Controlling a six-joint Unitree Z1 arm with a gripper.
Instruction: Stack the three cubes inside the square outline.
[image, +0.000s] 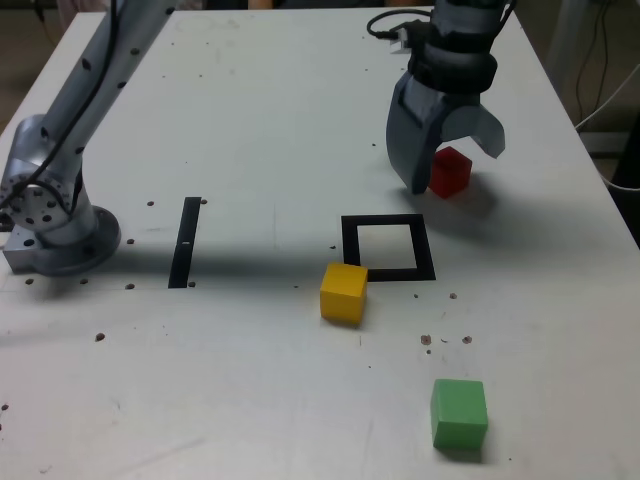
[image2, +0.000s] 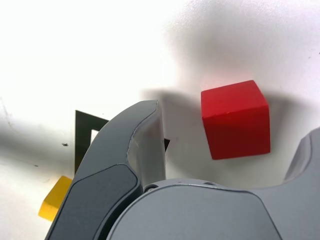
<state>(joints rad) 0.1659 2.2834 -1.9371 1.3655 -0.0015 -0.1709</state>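
The red cube (image: 451, 171) (image2: 236, 119) sits on the white table beyond the square outline (image: 387, 247) (image2: 83, 135), whose white centre holds nothing. My gripper (image: 452, 165) (image2: 235, 125) hangs over the red cube, open, with one finger on each side and not touching it. The yellow cube (image: 343, 292) (image2: 54, 205) rests at the outline's near left corner in the exterior view, overlapping the tape. Nearer the front edge, toward the exterior view's right, stands the green cube (image: 459, 412).
A straight black strip (image: 185, 241) lies on the table toward the exterior view's left. The arm's base (image: 50, 215) stands at the left edge. Cables (image: 600, 100) hang off the table's right side.
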